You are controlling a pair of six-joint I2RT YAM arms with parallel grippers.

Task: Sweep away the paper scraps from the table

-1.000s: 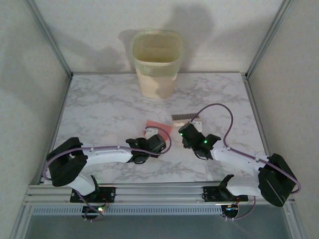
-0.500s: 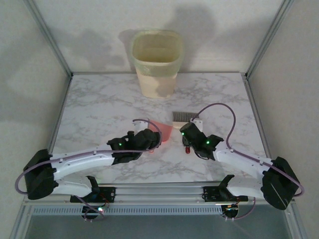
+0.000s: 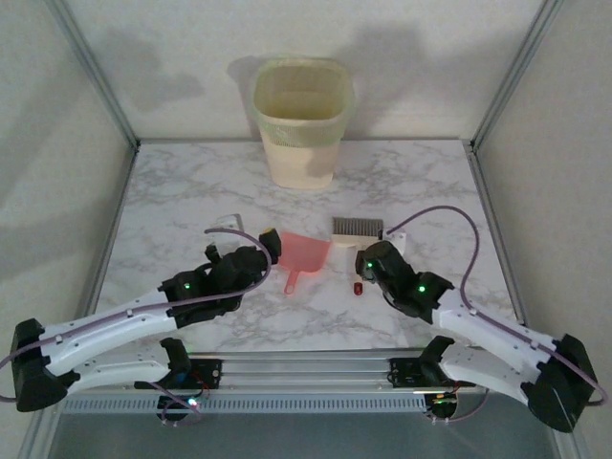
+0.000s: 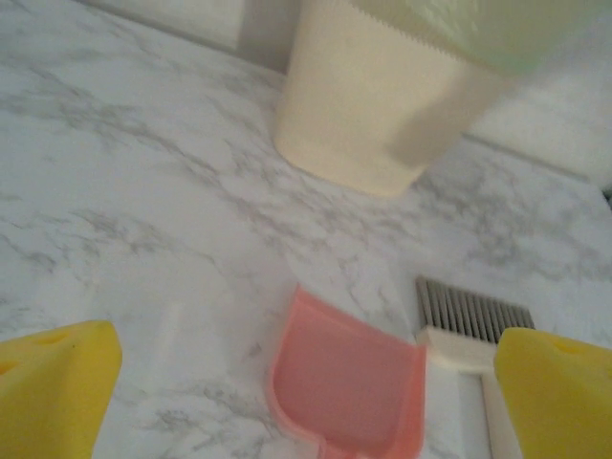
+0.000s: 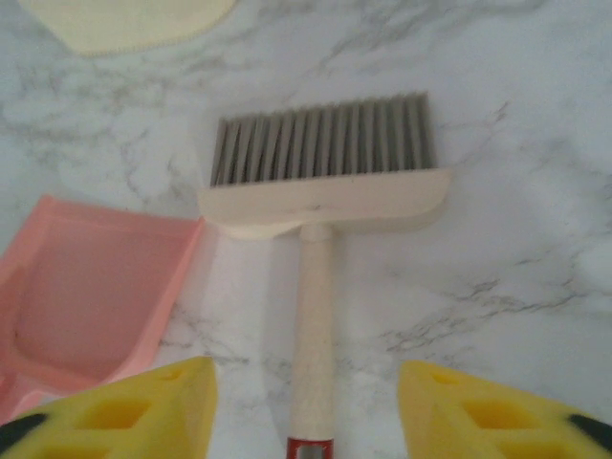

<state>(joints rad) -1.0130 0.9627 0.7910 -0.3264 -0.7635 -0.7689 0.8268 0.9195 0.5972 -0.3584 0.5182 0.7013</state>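
Table (image 3: 191, 201), a white marble-veined slab in an aluminium frame, spreads forward from the cream plastic waste bin (image 3: 299, 124) at its far edge. Nearer than the bin lies the pink plastic dustpan (image 3: 304, 256), flat. Just right of it is the cream, grey-bristled hand brush (image 5: 325, 201). My left pincer (image 4: 306, 392) gapes wide, short of the pan. My right pincer (image 5: 306, 402) stands parted either side of the brush handle, gripping nothing. My judgement: rise straight, jaws apart, so no finger drags a tool.
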